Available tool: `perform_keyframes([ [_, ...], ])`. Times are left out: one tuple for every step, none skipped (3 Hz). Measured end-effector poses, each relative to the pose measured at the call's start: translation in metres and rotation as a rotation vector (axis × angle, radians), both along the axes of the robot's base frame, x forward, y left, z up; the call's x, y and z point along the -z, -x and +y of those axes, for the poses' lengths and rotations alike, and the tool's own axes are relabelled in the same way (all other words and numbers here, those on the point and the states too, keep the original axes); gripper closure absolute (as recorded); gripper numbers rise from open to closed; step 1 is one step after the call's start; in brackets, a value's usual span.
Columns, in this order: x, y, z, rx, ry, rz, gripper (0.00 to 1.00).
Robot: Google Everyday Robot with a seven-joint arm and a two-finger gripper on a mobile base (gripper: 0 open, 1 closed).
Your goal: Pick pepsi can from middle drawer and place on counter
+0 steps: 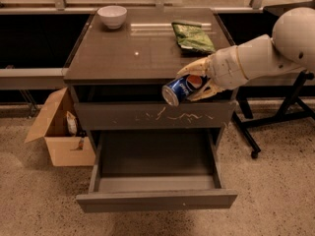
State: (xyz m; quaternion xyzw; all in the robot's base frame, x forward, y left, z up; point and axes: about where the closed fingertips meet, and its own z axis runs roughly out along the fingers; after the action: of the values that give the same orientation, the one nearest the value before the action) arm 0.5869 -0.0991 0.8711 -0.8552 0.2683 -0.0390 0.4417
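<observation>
Blue pepsi can [183,88] is hanging tilted, the pincer [186,86] gripping it at the front edge of the surface [123,53], above the open middle drawer [155,200]. Carrying step is underway; the next move likely needs raising it over the surface, then releasing.

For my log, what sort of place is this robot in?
Probably an office or lab test area: a drawer cabinet, a cardboard box beside it, and the pincer holding the pepsi can by the counter edge.
</observation>
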Motion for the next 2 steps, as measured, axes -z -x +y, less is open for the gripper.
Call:
perform_keyframes([
  [-0.0365,-0.0269,0.0165,-0.049,-0.006,-0.061,1.00],
  [-0.0365,-0.0269,0.0165,-0.049,-0.006,-0.061,1.00],
])
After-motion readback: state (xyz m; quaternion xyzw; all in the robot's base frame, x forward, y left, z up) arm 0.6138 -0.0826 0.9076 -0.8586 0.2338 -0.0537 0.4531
